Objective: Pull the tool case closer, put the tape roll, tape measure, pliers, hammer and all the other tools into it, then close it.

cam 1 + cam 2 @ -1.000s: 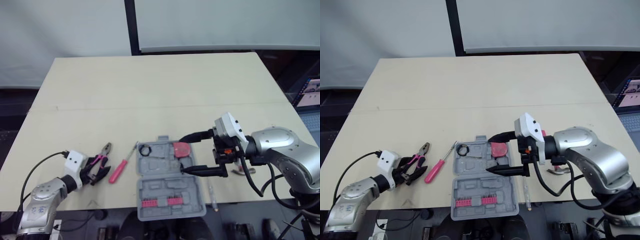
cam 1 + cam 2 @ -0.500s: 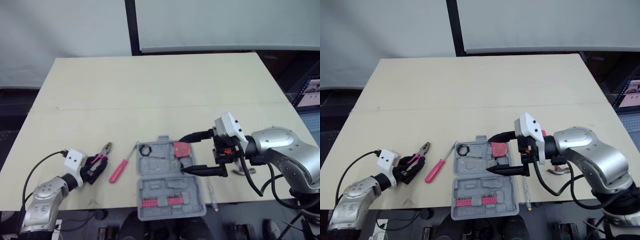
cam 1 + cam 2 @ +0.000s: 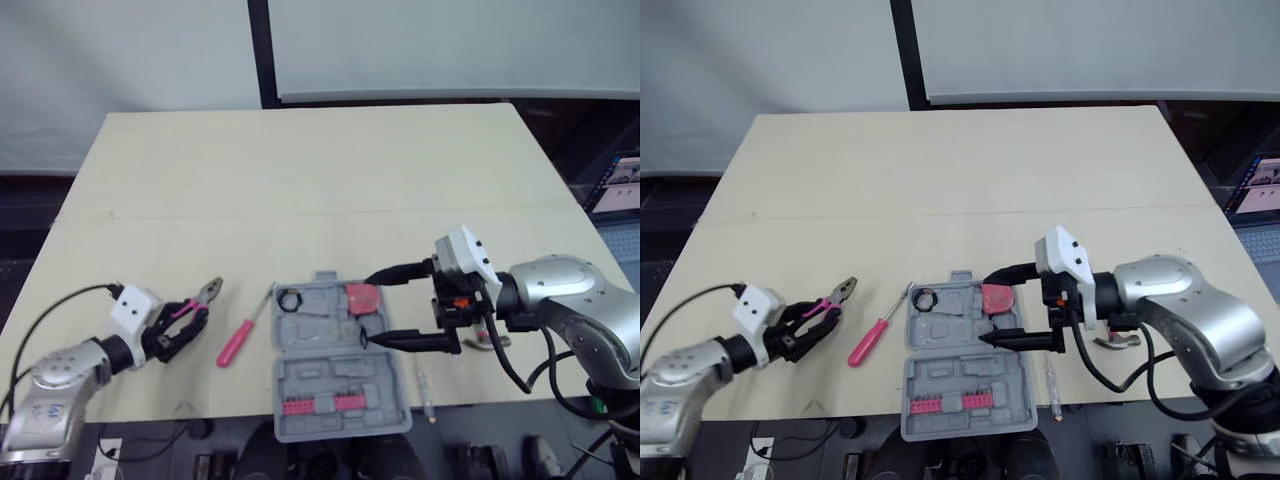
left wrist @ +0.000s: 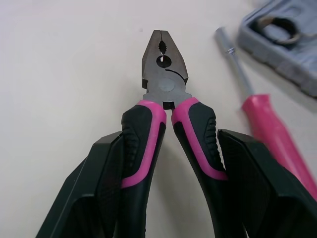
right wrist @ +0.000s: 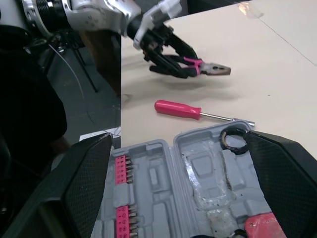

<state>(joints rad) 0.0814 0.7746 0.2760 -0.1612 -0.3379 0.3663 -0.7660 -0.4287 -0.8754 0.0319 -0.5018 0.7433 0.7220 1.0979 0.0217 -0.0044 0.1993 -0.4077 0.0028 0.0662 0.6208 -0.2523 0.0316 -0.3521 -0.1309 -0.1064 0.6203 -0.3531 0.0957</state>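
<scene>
My left gripper [image 3: 172, 333] is shut on the pink-and-black handles of the pliers [image 4: 166, 84], which hang a little above the table at the front left. The grey tool case [image 3: 335, 375] lies open at the front centre. Its upper half holds the black tape roll [image 3: 290, 299] and the red tape measure [image 3: 362, 297]. My right gripper [image 3: 372, 310] stands open over the case's right side, one finger on each side of the tape measure. Between the pliers and the case lies a pink-handled screwdriver [image 3: 237, 341]. A metal hammer head [image 3: 492, 342] peeks out behind my right wrist.
A row of pink bits [image 3: 322, 404] fills the case's lower half. A thin silver tool [image 3: 424, 385] lies on the table just right of the case, near the front edge. The far half of the table [image 3: 320, 170] is bare.
My left gripper has closed on the pliers, drawn back to the left and raised them off the table. The right gripper has barely moved.
</scene>
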